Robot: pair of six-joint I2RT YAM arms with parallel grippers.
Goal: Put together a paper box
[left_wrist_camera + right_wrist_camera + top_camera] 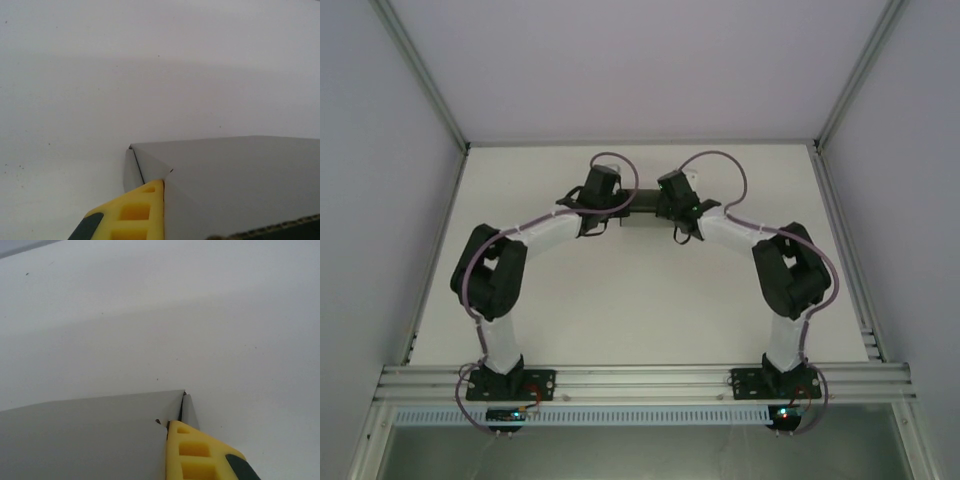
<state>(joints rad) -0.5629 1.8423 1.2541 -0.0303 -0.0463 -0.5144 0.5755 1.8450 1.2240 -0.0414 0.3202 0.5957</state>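
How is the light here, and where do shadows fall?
Top external view: soft even light, no glare on the table. Left wrist view: a faint broad shadow band on the table beyond the paper box. Right wrist view: the same faint band, box corner in focus.

Bright, diffuse light is recorded throughout. A faint shadow band is seen across the table. The paper box is rendered slightly soft up close.

the plain grey thin cardboard box looks matt and smooth. the yellow plastic finger is smooth, faintly satin. the white table is matt; the silver frame rail is bare metal.
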